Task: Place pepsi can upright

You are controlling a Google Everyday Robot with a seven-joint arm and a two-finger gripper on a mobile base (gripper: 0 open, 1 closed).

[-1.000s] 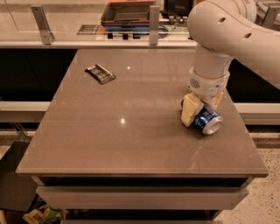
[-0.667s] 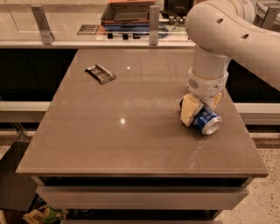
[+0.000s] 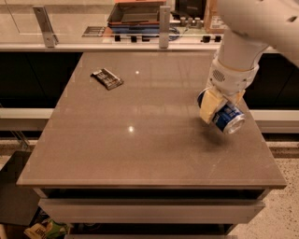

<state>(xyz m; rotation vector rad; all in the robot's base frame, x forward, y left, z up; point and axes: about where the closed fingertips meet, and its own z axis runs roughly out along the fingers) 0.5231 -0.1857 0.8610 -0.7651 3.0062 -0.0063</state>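
The pepsi can (image 3: 228, 119) is blue with a silver end facing the lower right. It lies tilted on its side, held a little above the brown table (image 3: 140, 140) near the right edge, with a faint shadow under it. My gripper (image 3: 223, 109) hangs from the white arm and is shut on the can. One cream finger (image 3: 208, 105) shows on the can's left side. The other finger is mostly hidden behind the can.
A dark flat packet (image 3: 107, 78) lies at the table's far left. Behind the table runs a counter with a glass partition on metal posts (image 3: 164, 21) and a dark tray (image 3: 135, 13). The table's right edge is close to the can.
The gripper has risen slightly with the can, which was resting on the table and now hangs just above it, still tilted.
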